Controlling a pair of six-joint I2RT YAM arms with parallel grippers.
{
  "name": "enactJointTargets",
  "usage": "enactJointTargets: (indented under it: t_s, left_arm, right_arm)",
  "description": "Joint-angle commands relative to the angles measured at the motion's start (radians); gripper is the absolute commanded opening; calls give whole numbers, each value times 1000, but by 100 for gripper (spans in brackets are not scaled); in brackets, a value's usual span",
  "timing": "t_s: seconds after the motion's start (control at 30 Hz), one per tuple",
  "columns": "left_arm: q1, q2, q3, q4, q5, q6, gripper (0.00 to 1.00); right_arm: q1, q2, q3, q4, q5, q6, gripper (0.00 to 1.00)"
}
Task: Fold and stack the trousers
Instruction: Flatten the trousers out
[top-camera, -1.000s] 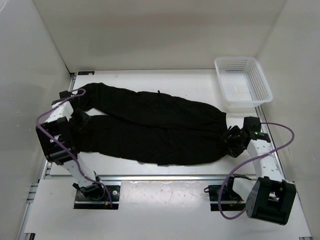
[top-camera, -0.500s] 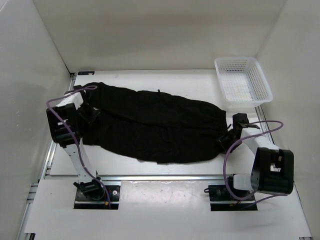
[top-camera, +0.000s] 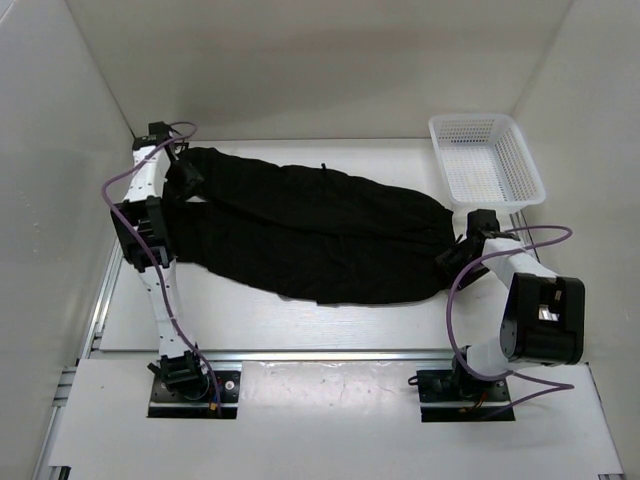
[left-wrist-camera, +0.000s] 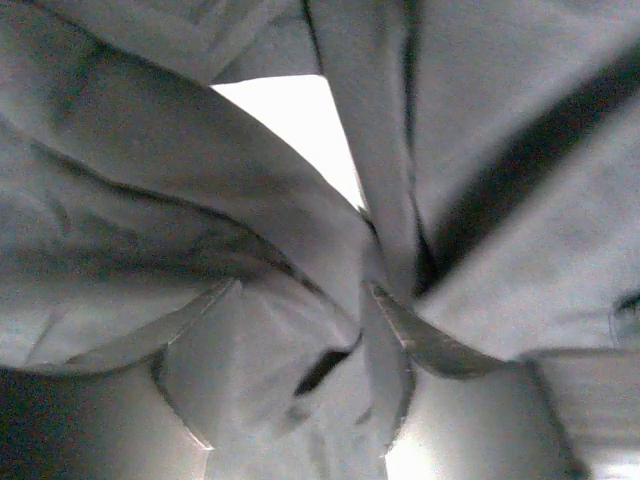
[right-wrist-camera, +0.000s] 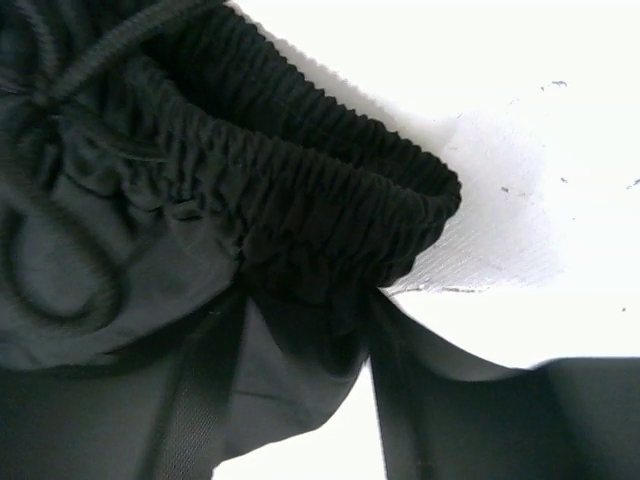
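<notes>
The black trousers (top-camera: 320, 235) lie spread across the white table (top-camera: 300, 325), waistband at the right, leg ends at the left. My left gripper (top-camera: 183, 178) is open over the cloth of a leg end at the far left; its wrist view shows bunched cloth (left-wrist-camera: 260, 250) between the jaws. My right gripper (top-camera: 452, 257) is open at the elastic waistband (right-wrist-camera: 300, 190) at the right end; a drawcord (right-wrist-camera: 60, 220) shows beside it in the right wrist view. The fingers of both show in front of the cloth.
A white mesh basket (top-camera: 485, 172) stands at the back right, just beyond the waistband. White walls enclose the table on the left, back and right. Purple cables loop off both arms.
Both arms have moved their ends of the trousers toward the back of the table. The left gripper moved farthest, up along the left wall. The garment now lies farther from the near edge.
</notes>
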Motion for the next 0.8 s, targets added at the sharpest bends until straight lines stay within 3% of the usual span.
enactJointTargets:
  t_s: [0.0,0.03,0.1,0.17,0.2,0.27,0.43,0.57,0.77]
  left_arm:
    - [30,-183,-7,-53,-28,13,69]
    - [49,-228,-52,-35,-11,13,71]
    - [116,-349,-214,23,27,-9,70]
    - [162,-436,-319,45,16,-24,61]
    - [200,-457,-416,54,-7,-41,51]
    - [231,-497,-507,74,-20,-53,46]
    - [263,-474,-644,93,-106,-69,49]
    - [273,-399,-635,125,-61,-7,60]
    - [273,-327,-632,134,-20,25,62]
  right_arm:
    - [-5,-57,21,-3,24,-5,58]
    - [-5,-97,6,-3,24,-16,67]
    - [-5,-154,-17,-12,35,-28,75]
    - [-14,-189,-17,-23,26,-43,84]
    - [-14,-220,-26,-23,26,-57,85]
    - [-14,-243,-26,-33,15,-68,85]
    - [-45,-272,-14,-64,-37,-120,86]
    - [-54,-282,18,-82,-37,-144,86]
    - [-84,-292,18,-82,-64,-154,86]
